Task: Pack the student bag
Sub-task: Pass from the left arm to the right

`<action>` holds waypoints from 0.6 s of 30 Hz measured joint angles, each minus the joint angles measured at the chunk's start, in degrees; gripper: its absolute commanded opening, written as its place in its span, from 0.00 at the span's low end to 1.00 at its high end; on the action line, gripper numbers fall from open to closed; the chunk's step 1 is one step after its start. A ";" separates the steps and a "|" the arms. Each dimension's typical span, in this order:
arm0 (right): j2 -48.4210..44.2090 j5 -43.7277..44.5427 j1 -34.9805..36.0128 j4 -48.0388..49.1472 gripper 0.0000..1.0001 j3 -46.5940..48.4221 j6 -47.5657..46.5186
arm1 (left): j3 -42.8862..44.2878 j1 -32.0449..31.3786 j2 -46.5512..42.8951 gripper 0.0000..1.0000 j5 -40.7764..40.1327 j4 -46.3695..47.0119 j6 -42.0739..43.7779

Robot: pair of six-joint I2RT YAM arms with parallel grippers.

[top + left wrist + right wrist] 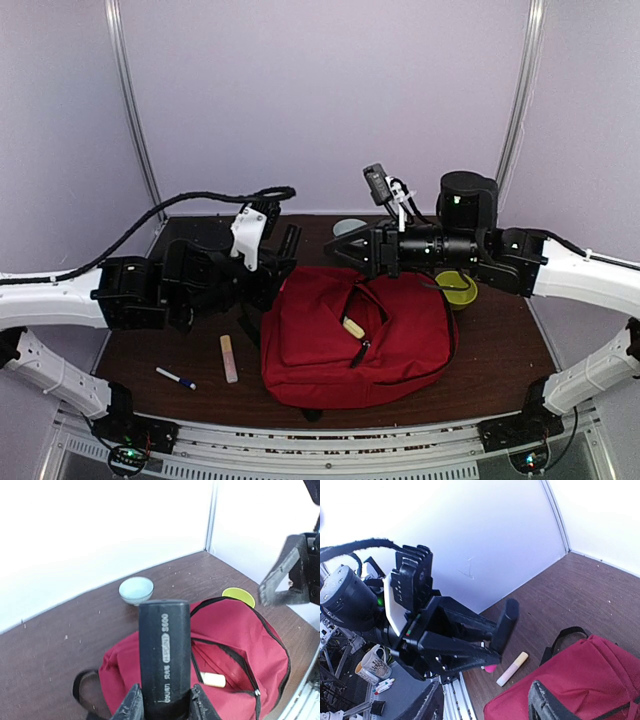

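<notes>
The red student bag (pixel 400 340) lies in the middle of the table with its front pocket unzipped. A cream stick (pixel 353 327) lies in the opening and also shows in the left wrist view (pixel 213 679). My left gripper (pixel 275 265) hovers over the bag's left edge, shut on a black rectangular case (pixel 164 655) printed "S600". My right gripper (pixel 340 252) is open and empty above the bag's far edge, facing the left gripper. In the right wrist view its fingers (pixel 545 705) frame the bag's corner (pixel 590 680) and the held case (pixel 504 625).
A pink-and-cream highlighter (pixel 229 358) and a blue-capped marker (pixel 176 378) lie left of the bag. A pale blue bowl (pixel 348 227) stands behind it. A yellow-green bowl (pixel 457 288) stands at its right. Walls close the back and sides.
</notes>
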 measured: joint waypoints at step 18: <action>11.32 1.16 1.16 5.29 0.21 7.98 6.34 | 1.33 -1.16 3.08 0.13 0.26 6.08 7.69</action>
